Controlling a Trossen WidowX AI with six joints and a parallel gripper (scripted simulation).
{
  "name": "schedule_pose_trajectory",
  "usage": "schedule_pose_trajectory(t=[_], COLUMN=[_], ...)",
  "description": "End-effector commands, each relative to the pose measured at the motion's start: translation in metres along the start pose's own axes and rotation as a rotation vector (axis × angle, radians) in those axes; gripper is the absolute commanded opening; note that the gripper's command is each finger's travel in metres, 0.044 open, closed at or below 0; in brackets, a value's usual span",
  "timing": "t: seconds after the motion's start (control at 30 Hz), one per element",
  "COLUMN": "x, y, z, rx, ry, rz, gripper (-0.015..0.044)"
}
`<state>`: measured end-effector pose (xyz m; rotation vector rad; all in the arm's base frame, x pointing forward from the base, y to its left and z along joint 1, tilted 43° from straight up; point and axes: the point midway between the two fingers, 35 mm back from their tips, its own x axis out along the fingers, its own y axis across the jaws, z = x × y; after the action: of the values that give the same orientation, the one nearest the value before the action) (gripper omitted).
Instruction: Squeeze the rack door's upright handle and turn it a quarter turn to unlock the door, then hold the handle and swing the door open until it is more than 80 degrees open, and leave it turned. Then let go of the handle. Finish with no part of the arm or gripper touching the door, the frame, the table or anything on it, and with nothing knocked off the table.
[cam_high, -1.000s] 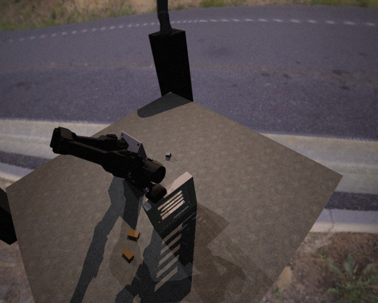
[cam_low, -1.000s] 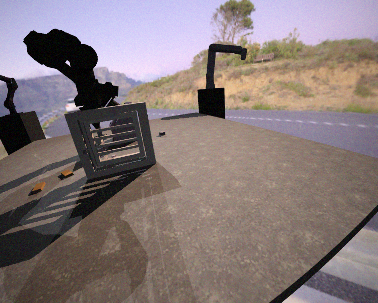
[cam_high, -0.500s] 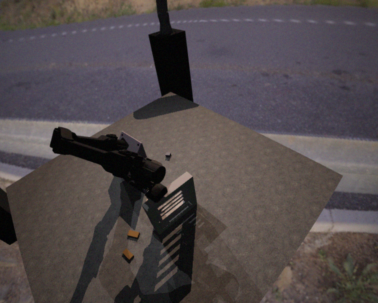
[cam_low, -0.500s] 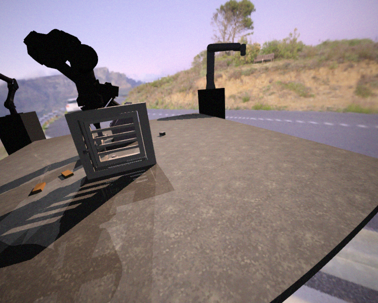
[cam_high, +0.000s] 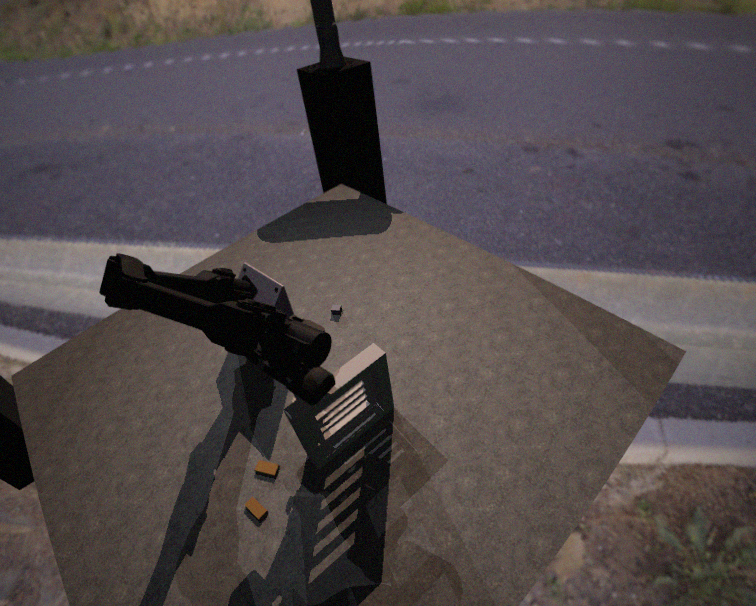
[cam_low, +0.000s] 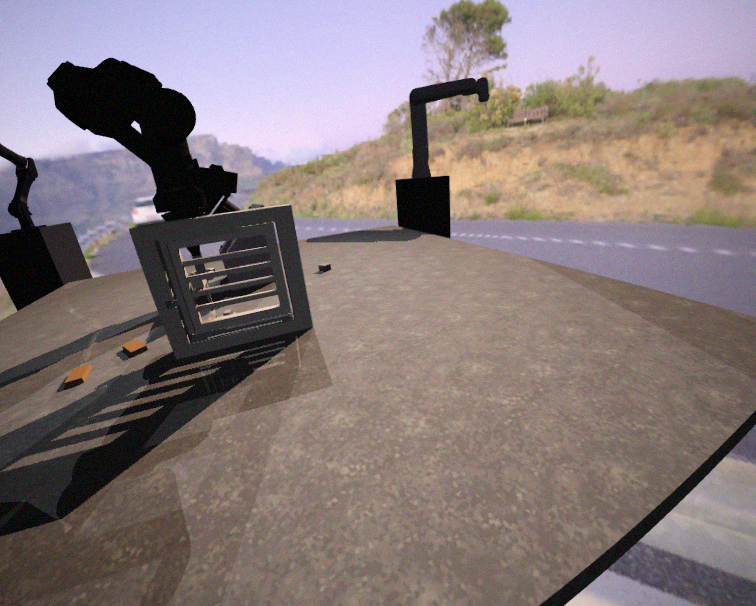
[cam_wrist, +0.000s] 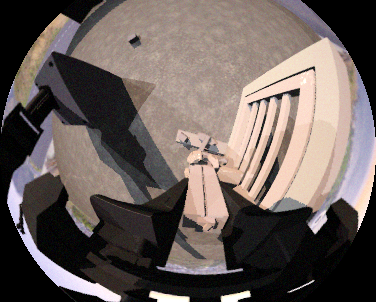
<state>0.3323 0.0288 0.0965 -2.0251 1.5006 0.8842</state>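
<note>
The rack frame (cam_high: 373, 357) (cam_low: 299, 277) (cam_wrist: 330, 75) stands upright on the table. Its barred door (cam_low: 183, 284) (cam_wrist: 304, 125) sits within the frame and looks closed. In the wrist view the pale upright handle (cam_wrist: 212, 192) is beside the door's edge, between my fingers. My gripper (cam_wrist: 202, 183) reaches down from above, and its fingers press against both sides of the handle, so it is shut on it. In the top and exterior views the gripper body or the frame's top hides the grip. How far the handle is turned cannot be told.
Two orange blocks (cam_high: 266, 468) (cam_high: 256, 508) (cam_low: 134, 347) (cam_low: 78, 374) lie on the rack's handle side. A small dark block (cam_high: 336, 309) (cam_low: 324, 267) (cam_wrist: 135, 40) lies beyond the rack. A slanted grey panel (cam_high: 263, 288) (cam_wrist: 85, 90) stands beside my arm. Black pedestals (cam_high: 343, 126) (cam_low: 422, 205) stand beyond the table.
</note>
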Motion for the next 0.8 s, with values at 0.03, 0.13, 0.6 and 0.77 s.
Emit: schedule_pose_trajectory(t=[0.03,0.13,0.6,0.77], x=[0.0,0.0,0.0,0.0], y=[0.0,0.0,0.0004,0.0034], z=[-0.0001,-0.0001,0.0002,0.0025], rx=[-0.002,-0.002,0.011,0.104], ry=[0.001,0.001,0.001,0.001], rz=[0.0,0.0,0.0,0.0], gripper=[0.0094,0.0074,0.0008,0.0008])
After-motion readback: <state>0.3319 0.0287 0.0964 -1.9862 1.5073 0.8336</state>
